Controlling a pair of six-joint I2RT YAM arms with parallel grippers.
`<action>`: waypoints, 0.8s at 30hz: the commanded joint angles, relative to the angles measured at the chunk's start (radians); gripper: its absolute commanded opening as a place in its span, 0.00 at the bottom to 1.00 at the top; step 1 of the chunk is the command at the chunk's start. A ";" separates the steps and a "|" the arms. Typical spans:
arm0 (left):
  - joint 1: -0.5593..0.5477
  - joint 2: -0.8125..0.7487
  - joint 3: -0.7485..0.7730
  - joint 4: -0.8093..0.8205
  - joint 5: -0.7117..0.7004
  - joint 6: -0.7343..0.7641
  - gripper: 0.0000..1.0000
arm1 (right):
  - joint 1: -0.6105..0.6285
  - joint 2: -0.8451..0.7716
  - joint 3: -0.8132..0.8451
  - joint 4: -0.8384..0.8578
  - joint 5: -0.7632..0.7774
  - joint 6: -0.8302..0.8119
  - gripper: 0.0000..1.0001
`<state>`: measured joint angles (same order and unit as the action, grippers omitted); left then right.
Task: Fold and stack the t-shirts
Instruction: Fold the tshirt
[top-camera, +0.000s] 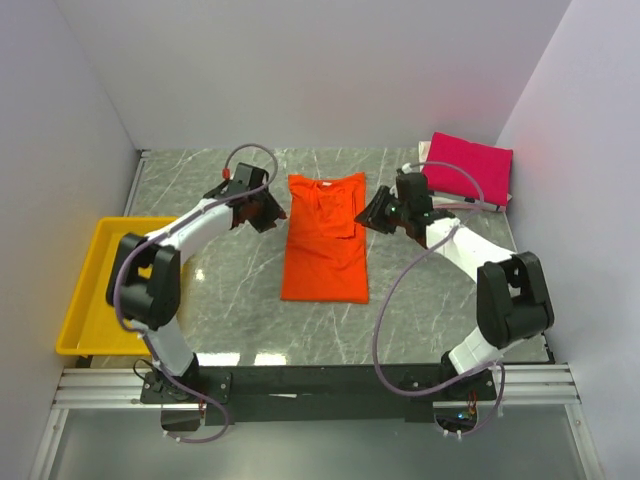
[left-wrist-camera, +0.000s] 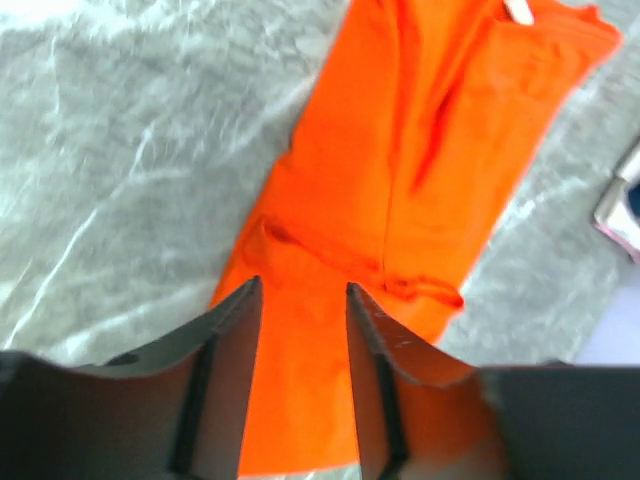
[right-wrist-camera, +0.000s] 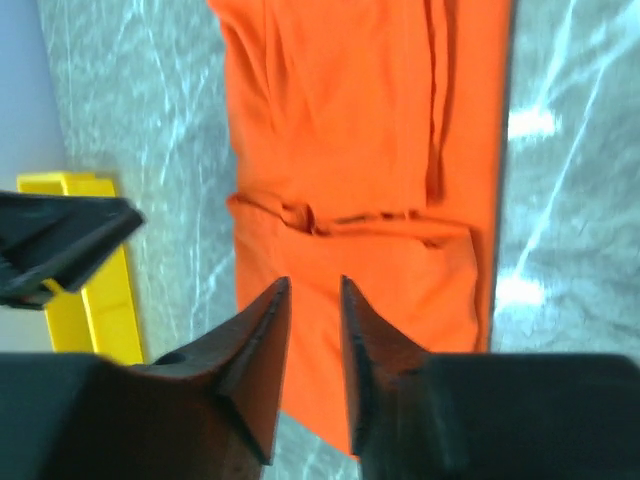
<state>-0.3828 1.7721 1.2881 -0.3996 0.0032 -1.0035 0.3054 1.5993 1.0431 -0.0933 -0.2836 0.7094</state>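
The orange t-shirt (top-camera: 325, 240) lies flat mid-table as a long narrow strip, sleeves folded in, collar at the far end. It also fills the left wrist view (left-wrist-camera: 420, 150) and the right wrist view (right-wrist-camera: 370, 150). The magenta-pink t-shirt (top-camera: 470, 165) sits folded at the back right corner. My left gripper (top-camera: 268, 212) hovers just off the orange shirt's upper left edge. Its jaws (left-wrist-camera: 302, 285) stand open with only cloth below them. On the shirt's upper right side, my right gripper (top-camera: 378, 212) hangs with a narrow gap between its fingers (right-wrist-camera: 313, 281) and nothing in it.
A yellow tray (top-camera: 95, 290) lies at the table's left edge, also in the right wrist view (right-wrist-camera: 95, 300). Grey marble tabletop (top-camera: 220, 300) surrounds the orange shirt. White walls close in the back and both sides.
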 joint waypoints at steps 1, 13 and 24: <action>-0.008 -0.095 -0.094 0.011 0.049 0.023 0.43 | 0.006 -0.006 -0.105 0.041 -0.034 0.007 0.32; -0.103 -0.195 -0.424 0.085 0.119 -0.006 0.32 | -0.049 0.197 -0.120 0.072 -0.092 0.015 0.25; -0.102 -0.292 -0.498 0.018 0.138 0.020 0.53 | -0.054 -0.057 -0.242 -0.052 -0.023 -0.010 0.48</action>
<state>-0.4858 1.5055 0.8101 -0.3698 0.1101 -1.0035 0.2577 1.6402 0.8448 -0.0944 -0.3393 0.7155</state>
